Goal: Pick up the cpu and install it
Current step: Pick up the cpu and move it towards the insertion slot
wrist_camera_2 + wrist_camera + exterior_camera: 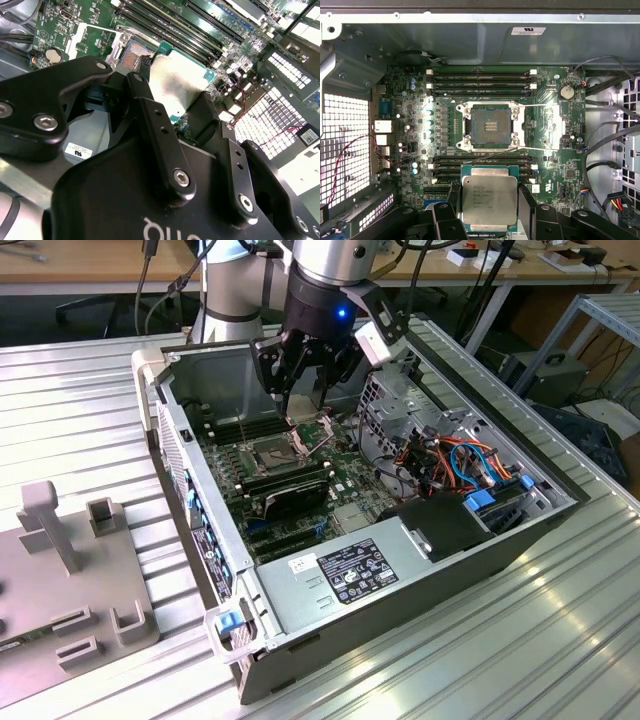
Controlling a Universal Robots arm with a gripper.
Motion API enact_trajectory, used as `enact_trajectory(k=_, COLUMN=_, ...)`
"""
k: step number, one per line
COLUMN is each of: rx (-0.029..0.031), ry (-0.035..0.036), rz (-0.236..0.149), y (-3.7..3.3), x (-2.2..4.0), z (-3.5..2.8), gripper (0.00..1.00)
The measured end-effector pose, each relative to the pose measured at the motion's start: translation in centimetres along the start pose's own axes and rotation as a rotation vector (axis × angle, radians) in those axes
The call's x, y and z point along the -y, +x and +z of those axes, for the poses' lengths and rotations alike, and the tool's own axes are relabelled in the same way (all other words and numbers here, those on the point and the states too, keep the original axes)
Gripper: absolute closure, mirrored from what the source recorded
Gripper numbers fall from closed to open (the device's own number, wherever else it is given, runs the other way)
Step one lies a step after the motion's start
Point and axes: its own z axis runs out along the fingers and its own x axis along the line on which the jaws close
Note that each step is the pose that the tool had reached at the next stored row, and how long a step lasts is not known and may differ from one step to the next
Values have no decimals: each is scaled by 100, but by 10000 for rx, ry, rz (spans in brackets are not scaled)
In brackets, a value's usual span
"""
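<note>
Black fingers (526, 205) of the gripper (305, 390) are crowding the front of both wrist views, and they are closing on the cpu (489, 200) from two opposite edges. The chip's dull silver lid is facing up and sitting flat between them.

In the exterior view the gripper is hanging over the open computer case (200, 500) at about twelve o'clock of its opening. The socket (272, 452) is lying toward seven o'clock from the fingertips, and its hinged frame (312, 435) is standing raised just beside them. In the first wrist view the socket (491, 123) is showing bare, with its contact field exposed. The cpu is riding clear of it, above the motherboard (550, 125) and over the memory slots (480, 167) beside the socket. By my reading the chip is lifted but not yet seated.

Several things could be going wrong from this point:
- A small offset or twist on the way down would be pressing the chip's corner into the fine contacts and bending them.
- The raised frame is standing close to the fingers, so a sideways drift could be knocking into it.
- The hold is only on thin edges, so a bump could be tilting the chip or letting it slip onto the board.
</note>
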Motion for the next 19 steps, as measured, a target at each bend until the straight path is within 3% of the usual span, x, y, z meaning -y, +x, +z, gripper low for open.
enact_trajectory(k=5, rx=-1, ry=2, rz=-1, y=0, x=1, z=46, gripper=45)
enact_trajectory(k=19, rx=-1, ry=1, rz=0, y=0, x=1, z=53, gripper=45)
